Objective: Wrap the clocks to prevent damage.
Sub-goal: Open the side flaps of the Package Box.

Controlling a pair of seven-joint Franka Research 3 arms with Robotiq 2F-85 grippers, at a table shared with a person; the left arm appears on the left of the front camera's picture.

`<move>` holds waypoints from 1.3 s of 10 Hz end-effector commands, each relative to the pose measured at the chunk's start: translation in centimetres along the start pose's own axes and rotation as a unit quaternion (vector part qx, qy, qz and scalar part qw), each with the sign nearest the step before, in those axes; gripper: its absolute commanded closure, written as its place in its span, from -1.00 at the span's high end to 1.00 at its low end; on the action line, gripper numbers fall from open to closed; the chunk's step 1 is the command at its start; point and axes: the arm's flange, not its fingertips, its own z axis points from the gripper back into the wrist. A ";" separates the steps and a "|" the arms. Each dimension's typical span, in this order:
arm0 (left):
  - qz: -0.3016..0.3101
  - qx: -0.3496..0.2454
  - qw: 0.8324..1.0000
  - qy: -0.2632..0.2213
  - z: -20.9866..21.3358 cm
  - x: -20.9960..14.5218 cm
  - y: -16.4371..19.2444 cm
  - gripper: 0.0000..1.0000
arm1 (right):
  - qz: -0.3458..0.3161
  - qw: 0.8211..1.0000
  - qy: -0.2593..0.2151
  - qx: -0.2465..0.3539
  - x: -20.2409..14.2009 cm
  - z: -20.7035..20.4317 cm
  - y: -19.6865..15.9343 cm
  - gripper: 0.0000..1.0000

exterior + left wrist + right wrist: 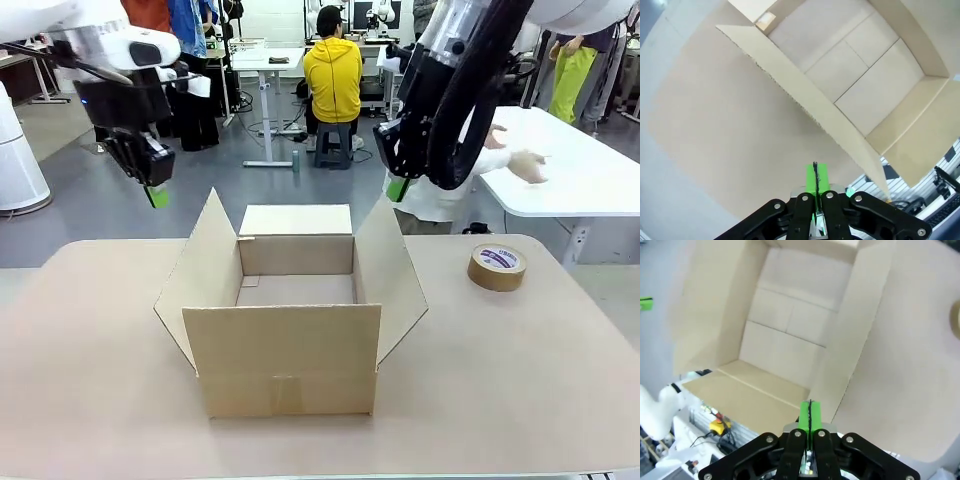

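Note:
The clocks are out of view. An open cardboard box [290,330] stands in the middle of the table with its four flaps up, and its inside is bare [865,75] [790,325]. My left gripper [157,195] hangs shut in the air above and to the left of the box's left flap, its green pads [816,172] pressed together with nothing between them. At about the same height, my right gripper [398,188] hangs shut over the box's right flap, its pads [809,412] also together and holding nothing.
A roll of brown tape [497,267] lies flat on the tan table [500,380] to the right of the box. A person stands at the far side behind my right arm, with a hand [525,165] held out over a white table.

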 end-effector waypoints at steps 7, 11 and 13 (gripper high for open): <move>0.045 -0.006 0.999 -0.003 -1.5 1.5 -0.5 -0.99 | -0.014 0.999 0.017 -0.045 0.0 -2.3 1.2 -0.98; 0.139 0.001 0.990 -0.023 -3.8 3.9 -3.5 -0.99 | -0.082 0.994 0.000 -0.076 0.1 -6.2 4.0 -0.98; 0.147 -0.001 0.989 -0.009 -5.5 5.0 -3.6 -0.99 | -0.120 0.988 -0.003 -0.099 0.6 -8.5 3.8 -0.98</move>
